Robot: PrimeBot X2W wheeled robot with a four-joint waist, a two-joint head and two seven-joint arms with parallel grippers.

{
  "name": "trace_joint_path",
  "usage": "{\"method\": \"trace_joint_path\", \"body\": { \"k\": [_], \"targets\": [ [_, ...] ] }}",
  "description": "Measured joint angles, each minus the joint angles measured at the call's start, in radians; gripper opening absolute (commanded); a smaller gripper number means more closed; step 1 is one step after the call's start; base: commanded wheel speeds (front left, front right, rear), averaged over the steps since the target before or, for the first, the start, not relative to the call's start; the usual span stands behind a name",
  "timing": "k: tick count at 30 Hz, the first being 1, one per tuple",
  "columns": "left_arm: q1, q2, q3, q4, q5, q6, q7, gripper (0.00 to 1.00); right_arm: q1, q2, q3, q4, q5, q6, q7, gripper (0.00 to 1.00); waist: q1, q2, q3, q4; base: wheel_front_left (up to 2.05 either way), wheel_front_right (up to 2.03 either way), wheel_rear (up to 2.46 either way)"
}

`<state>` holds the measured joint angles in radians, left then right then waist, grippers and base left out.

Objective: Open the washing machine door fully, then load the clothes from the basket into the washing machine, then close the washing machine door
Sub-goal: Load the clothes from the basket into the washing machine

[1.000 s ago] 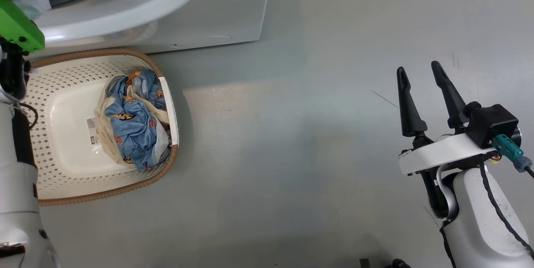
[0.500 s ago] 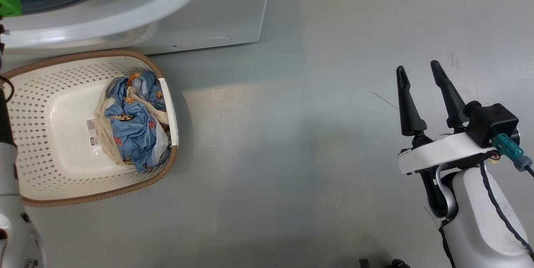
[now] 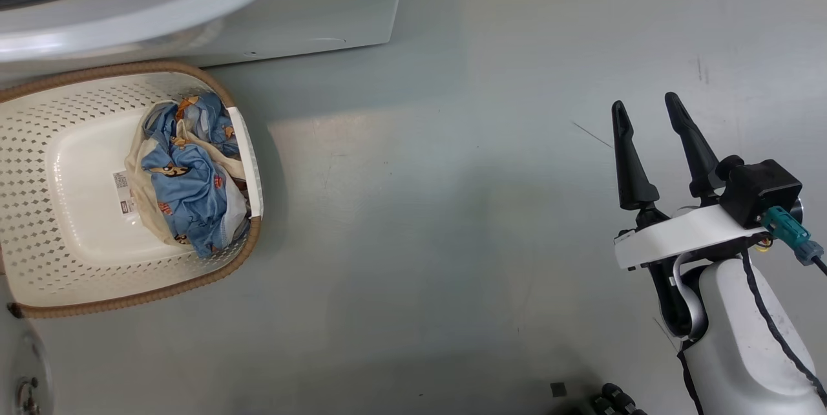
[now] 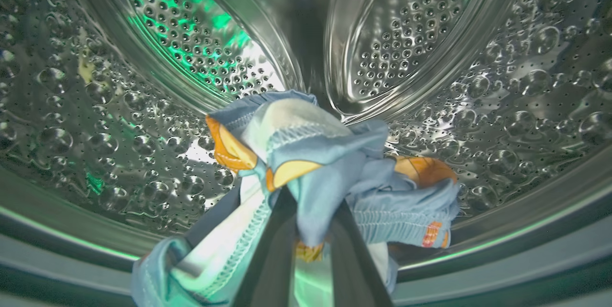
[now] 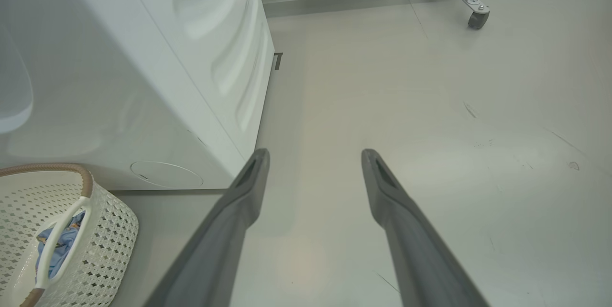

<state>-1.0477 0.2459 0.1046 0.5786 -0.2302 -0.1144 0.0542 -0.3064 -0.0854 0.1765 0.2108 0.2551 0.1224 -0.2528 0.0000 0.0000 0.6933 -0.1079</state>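
My left gripper (image 4: 311, 221) is inside the washing machine's perforated steel drum (image 4: 430, 34), shut on a light blue piece of the clothes (image 4: 315, 154) with orange prints that drapes over its fingers. The white washing machine (image 3: 310, 1) stands at the top left of the head view, its round opening rim (image 3: 161, 8) above the basket. I cannot make out the washing machine door. The cream perforated basket (image 3: 39, 176) sits on the floor before it, with more blue and beige clothes (image 3: 187, 182) bunched at its right side. My right gripper (image 3: 646, 105) hangs open and holds nothing, far right of the basket.
In the right wrist view my right gripper (image 5: 315, 154) points over grey floor beside the washing machine's side panel (image 5: 143, 58). The basket (image 5: 105, 230) is at the lower left. A wheeled frame's caster (image 5: 476, 19) stands at the far right.
My left arm, with its green part and the cloth, has gone up out of the head view into the machine's opening. The head camera has shifted slightly. The right arm has not moved.
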Motion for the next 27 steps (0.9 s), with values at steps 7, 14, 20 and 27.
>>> {"method": "trace_joint_path", "body": {
  "k": [7,14,20,27],
  "targets": [
    [-0.054,0.01,-0.013,-0.002,0.001,-0.001,-0.029,0.0,-0.01,0.005,0.004,-0.001,0.0,0.0,0.0,1.0,0.0,0.0,0.031,-0.005,0.0,0.0,0.0],
    [-0.115,0.026,-0.034,-0.002,0.01,-0.005,-0.059,0.0,-0.014,0.006,0.012,-0.001,0.0,0.0,0.0,1.0,0.0,0.0,0.05,-0.013,0.0,0.0,0.0],
    [-0.171,0.033,-0.042,-0.001,0.01,-0.008,-0.058,0.0,-0.014,0.006,0.017,-0.003,0.0,0.0,0.0,1.0,0.0,0.0,0.074,-0.02,0.0,0.0,0.0],
    [-0.208,0.04,-0.046,0.023,0.006,-0.008,-0.055,0.0,-0.014,0.007,0.02,-0.01,0.0,0.0,0.0,1.0,0.0,0.0,0.112,-0.028,0.0,0.0,0.0]
  ]
}}
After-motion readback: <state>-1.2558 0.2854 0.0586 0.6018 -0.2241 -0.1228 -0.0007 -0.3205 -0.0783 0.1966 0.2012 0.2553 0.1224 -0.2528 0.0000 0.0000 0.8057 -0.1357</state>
